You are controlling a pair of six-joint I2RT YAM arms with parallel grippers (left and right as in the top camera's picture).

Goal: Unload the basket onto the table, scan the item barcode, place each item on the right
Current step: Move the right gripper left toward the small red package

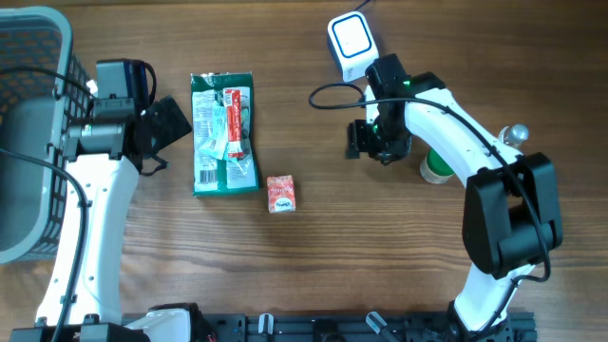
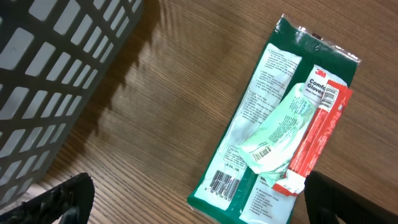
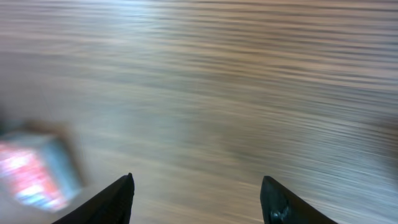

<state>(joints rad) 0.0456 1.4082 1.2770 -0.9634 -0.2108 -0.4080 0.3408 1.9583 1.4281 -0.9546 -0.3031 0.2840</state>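
Left gripper (image 2: 200, 198) wide open, beside green packet (image 2: 273, 124): pinch edge, leave barcode (image 2: 225, 182) exposed. Right gripper (image 3: 196, 194) open, empty, near scanner (image 1: 351, 40).

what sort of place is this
Probably a mock shop checkout in a lab: a barcode scanner, a grey basket and a green packet with a barcode, at a wooden table.

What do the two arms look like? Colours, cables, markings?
White shells, black joint housings on left arm and right arm. Black left gripper and right gripper. A black cable loops off each wrist. Green light near right wrist. No markings legible.
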